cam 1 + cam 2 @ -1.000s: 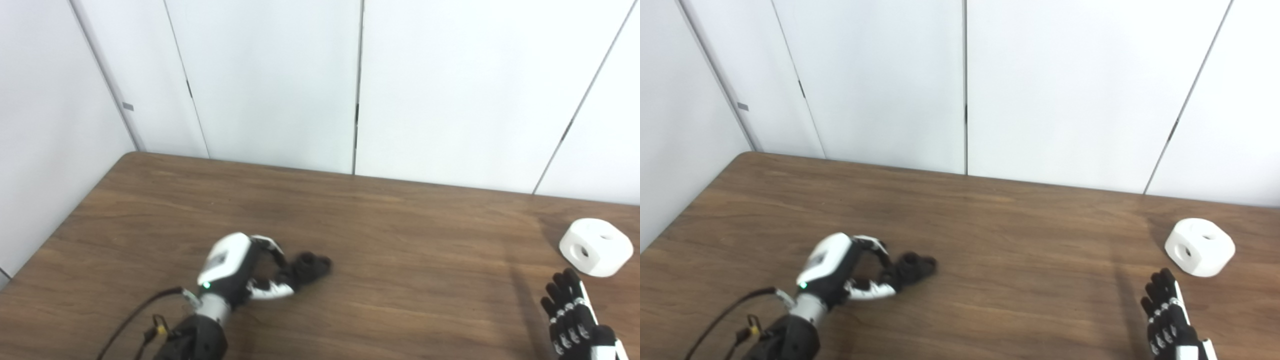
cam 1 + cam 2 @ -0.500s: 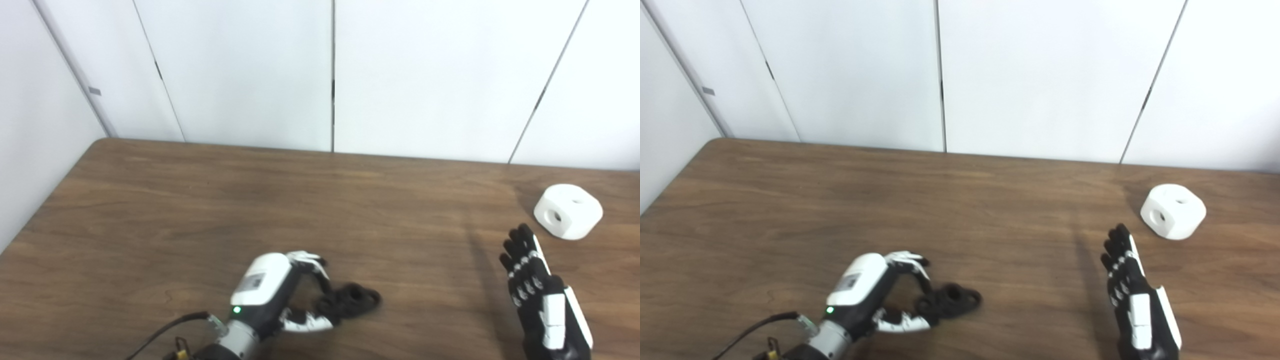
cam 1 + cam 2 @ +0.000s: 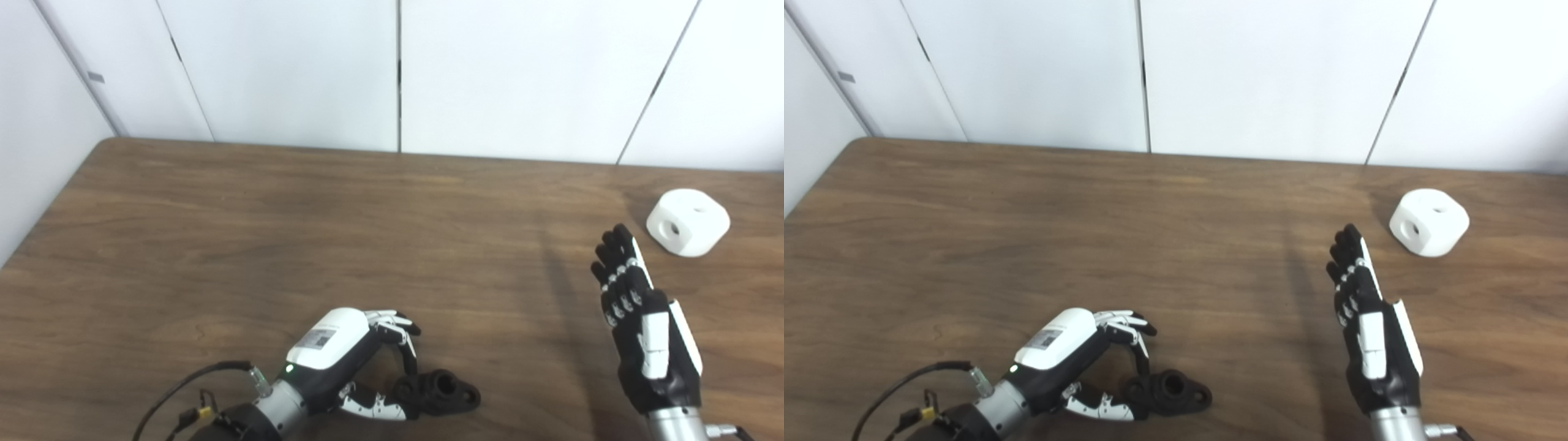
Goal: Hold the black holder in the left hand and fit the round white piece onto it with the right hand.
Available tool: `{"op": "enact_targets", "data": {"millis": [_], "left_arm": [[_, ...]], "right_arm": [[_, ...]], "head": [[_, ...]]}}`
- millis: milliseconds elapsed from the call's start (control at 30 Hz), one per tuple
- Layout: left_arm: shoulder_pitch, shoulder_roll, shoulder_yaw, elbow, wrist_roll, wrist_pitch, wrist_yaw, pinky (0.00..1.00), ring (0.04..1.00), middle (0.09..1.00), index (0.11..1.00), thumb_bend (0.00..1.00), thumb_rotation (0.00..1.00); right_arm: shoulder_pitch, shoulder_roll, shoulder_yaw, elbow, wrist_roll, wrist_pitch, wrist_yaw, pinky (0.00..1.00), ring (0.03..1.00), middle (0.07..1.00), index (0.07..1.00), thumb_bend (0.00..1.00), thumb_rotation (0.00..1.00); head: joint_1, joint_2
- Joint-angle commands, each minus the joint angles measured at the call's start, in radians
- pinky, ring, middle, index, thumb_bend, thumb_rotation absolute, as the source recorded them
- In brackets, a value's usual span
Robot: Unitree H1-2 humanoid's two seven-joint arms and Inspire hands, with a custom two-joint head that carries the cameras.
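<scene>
Left eye view: our left hand [image 3: 343,361] still pinches the black holder [image 3: 438,392] on the table [image 3: 245,233] at 6 o'clock. Our right hand [image 3: 643,331], fingers straight and empty, has advanced to the left of the round white piece [image 3: 688,221] at 3 o'clock.

Bright, even light w/ a bit of soft blur. White wall [image 3: 520,73] looks washed out. Long dim shadow on table [image 3: 184,245] by right hand [image 3: 643,318].

Wood-grain table [image 3: 245,233] – matt; round white piece [image 3: 688,221] and black holder [image 3: 444,392] – smooth plastic.
</scene>
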Motion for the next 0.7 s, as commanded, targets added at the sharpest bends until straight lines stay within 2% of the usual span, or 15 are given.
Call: {"op": "enact_targets", "data": {"millis": [0,67,200,400,667], "left_arm": [[0.029,0.04,0.001,0.011,-0.009,0.055,-0.082,0.83,0.898,0.818,0.487,0.52,0.04],[0.026,0.046,0.002,0.014,0.037,0.038,-0.077,0.85,0.897,0.817,0.487,0.52,0.04],[0.023,0.055,-0.012,0.02,0.174,-0.036,-0.034,0.84,0.867,0.793,0.487,0.52,0.05],[0.034,0.035,-0.004,0.019,0.274,-0.104,0.003,0.83,0.853,0.779,0.486,0.52,0.05],[0.058,0.004,0.006,0.022,0.392,-0.15,0.052,0.81,0.83,0.755,0.486,0.52,0.05]], "right_arm": [[0.146,0.034,0.021,-0.059,0.004,-0.011,-0.013,1.0,1.0,1.0,1.0,0.65,1.0],[0.145,0.035,0.021,-0.063,0.004,-0.007,-0.014,1.0,1.0,1.0,1.0,0.65,1.0],[0.143,0.03,0.021,-0.07,-0.008,0.005,-0.018,1.0,1.0,1.0,1.0,0.64,1.0],[0.136,0.016,0.018,-0.079,-0.012,0.011,-0.013,1.0,1.0,1.0,1.0,0.61,1.0],[0.138,0.015,0.015,-0.103,-0.008,0.035,-0.014,1.0,1.0,1.0,1.0,0.63,1.0]], "head": [[-0.002,0.002],[-0.008,0.007],[-0.014,0.01],[-0.026,0.013],[-0.032,0.019]]}}
